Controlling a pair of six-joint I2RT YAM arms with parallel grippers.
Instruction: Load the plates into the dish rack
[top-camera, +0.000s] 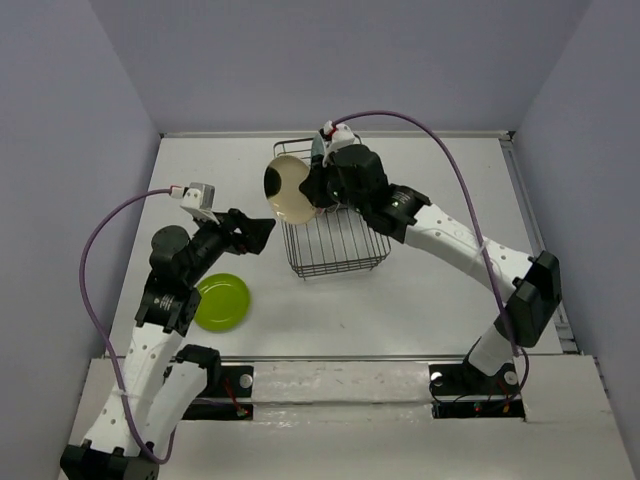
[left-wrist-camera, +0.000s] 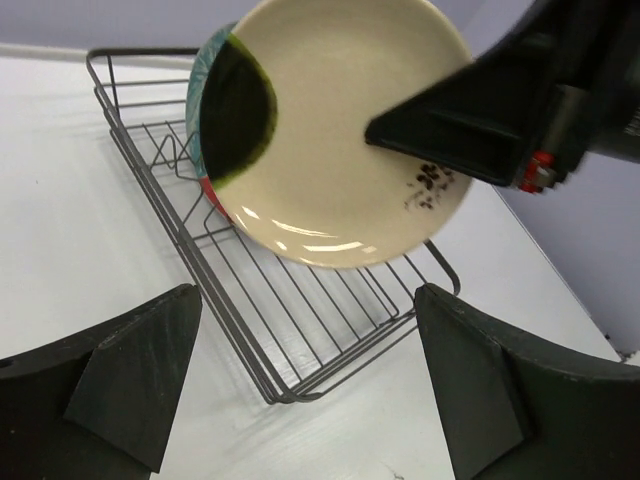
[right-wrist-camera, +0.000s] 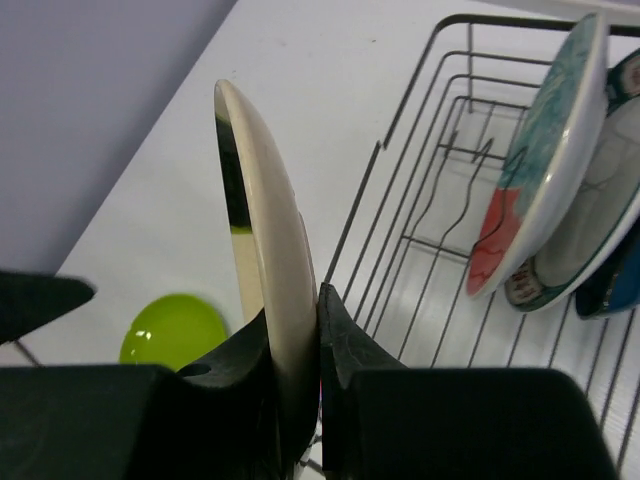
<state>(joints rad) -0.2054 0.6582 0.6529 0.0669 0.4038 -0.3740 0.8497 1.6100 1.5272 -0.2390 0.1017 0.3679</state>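
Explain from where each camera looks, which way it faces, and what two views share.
Top external: above, behind the bases, looking down on the table; both arms show.
Left wrist: on the left arm, facing the dish rack; the open left end effector shows.
Right wrist: looks along the cream plate that the right end effector clamps.
All three show this plate.

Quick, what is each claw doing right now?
Left gripper: open, holding nothing.
Right gripper: closed on the cream plate.

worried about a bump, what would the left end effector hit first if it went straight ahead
Likely the cream plate in the right end effector; the near side wall of the dish rack lies below that line, depth unclear.
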